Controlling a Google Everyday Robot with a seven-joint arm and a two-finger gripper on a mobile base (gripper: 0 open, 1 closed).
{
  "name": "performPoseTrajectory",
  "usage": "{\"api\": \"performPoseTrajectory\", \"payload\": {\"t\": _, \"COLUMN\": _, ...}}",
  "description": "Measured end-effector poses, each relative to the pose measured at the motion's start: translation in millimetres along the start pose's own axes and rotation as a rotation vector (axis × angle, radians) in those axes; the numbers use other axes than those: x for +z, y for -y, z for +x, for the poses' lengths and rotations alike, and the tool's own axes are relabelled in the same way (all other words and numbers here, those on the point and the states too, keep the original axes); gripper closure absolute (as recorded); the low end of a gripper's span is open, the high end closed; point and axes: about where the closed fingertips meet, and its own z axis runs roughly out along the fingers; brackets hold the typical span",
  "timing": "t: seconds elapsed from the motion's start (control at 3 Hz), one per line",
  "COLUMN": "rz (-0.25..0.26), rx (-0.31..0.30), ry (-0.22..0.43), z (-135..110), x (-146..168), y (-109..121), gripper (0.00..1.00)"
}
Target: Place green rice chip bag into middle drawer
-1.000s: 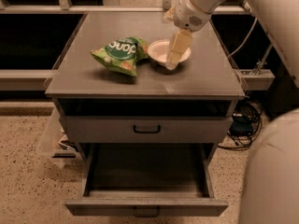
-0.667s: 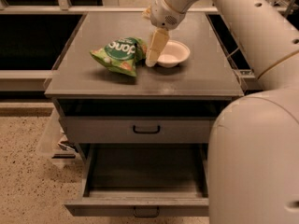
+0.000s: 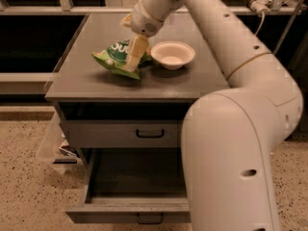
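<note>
The green rice chip bag (image 3: 111, 57) lies on the grey cabinet top (image 3: 96, 83), left of a pale bowl. My gripper (image 3: 132, 57) reaches down from above right, and its cream fingers (image 3: 134, 51) lie over the bag's right part, touching or just above it. The middle drawer (image 3: 130, 211) is pulled open and empty, with a small black bar handle at its front. My large white arm hides the drawer's right part.
A pale round bowl (image 3: 172, 54) sits just right of the bag. A shut grey drawer (image 3: 120, 134) with a black handle is above the open one. Dark shelving stands to the left, speckled floor below, cables at the back right.
My gripper moved left from over the bowl to the chip bag and came lower. The arm now fills more of the right side. Bag and bowl have not moved.
</note>
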Motion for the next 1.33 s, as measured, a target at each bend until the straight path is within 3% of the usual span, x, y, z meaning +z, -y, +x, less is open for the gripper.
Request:
{"api": "performPoseTrajectory", "payload": {"t": 0.33, "rz": -0.073, "rx": 0.009, "ry": 0.036, "z": 2.7, "x": 33.9, "y": -13.3, "gripper": 0.00}}
{"api": "performPoseTrajectory", "payload": {"t": 0.67, "rz": -0.079, "rx": 0.010, "ry": 0.038, "z": 2.8, "x": 37.2, "y": -14.6, "gripper": 0.17}}
{"api": "performPoseTrajectory", "payload": {"t": 1.33, "rz": -0.079, "rx": 0.010, "ry": 0.038, "z": 2.8, "x": 37.3, "y": -14.6, "gripper": 0.63}}
